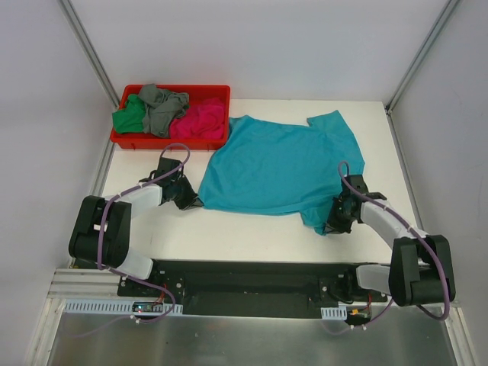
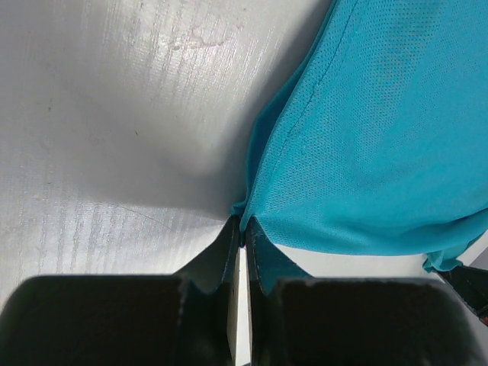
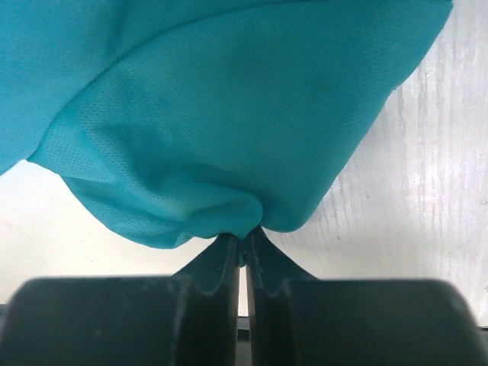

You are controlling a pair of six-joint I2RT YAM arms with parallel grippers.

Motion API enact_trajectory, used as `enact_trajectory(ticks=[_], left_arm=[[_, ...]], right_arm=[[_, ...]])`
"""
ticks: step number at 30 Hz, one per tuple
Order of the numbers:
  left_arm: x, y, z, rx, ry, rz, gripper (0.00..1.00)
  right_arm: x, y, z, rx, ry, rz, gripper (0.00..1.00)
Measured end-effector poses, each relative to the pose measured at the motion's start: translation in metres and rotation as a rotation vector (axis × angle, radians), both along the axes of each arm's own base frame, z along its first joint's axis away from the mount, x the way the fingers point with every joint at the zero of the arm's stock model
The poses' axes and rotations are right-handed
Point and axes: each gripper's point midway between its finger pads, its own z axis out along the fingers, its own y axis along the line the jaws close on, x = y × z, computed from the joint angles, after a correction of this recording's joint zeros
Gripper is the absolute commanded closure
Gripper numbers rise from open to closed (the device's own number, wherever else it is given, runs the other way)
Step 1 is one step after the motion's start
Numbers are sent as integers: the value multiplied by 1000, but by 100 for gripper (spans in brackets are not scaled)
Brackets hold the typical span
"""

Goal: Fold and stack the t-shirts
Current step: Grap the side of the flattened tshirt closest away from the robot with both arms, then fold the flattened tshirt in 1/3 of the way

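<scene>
Currently the left gripper [image 2: 242, 232] and right gripper [image 3: 244, 238] each pinch a near corner of the teal short-sleeved cloth t-shirt [image 1: 278, 164] spread on the white table [image 1: 252, 238]

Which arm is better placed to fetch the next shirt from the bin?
Left. The left gripper is near the bin; the right gripper is across the table. Both are shut on the teal shirt.

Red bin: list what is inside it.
The red bin holds a green shirt left, grey shirt middle, magenta-pink shirt right. Its floor is covered; anything beneath is hidden.
</scene>
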Motion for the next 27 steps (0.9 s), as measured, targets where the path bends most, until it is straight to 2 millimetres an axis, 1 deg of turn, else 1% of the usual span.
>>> enact_trajectory(ticks=[2, 5, 7, 9, 11, 13, 14, 20, 23, 27], left_arm=[[0, 0, 0, 0, 0, 0, 100], [-2, 0, 2, -1, -2, 0, 100], [-8, 1, 5, -2, -9, 1, 100], [-16, 3, 8, -7, -16, 7, 100], [-26, 4, 11, -11, -22, 9, 100], [-35, 5, 14, -19, -28, 10, 100], [-41, 6, 16, -23, -32, 11, 100], [-74, 4, 25, -48, -66, 8, 100], [-99, 0, 25, -77, -72, 3, 100], [-127, -9, 25, -118, -68, -17, 100]], right_arm=[[2, 1, 0, 2, -9, 11, 98], [-7, 0, 9, -2, 9, -1, 98], [-15, -3, 21, -11, -8, -16, 96], [-23, -7, 40, -19, -56, -34, 94], [-30, -9, 57, -17, -108, -54, 94], [-40, -9, 66, -7, -130, -64, 96], [-47, -10, 68, -4, -127, -68, 98], [-87, -13, 75, -9, -55, -67, 99], [-97, -15, 87, -4, -91, -65, 99], [-103, -18, 108, -6, -153, -60, 99]])
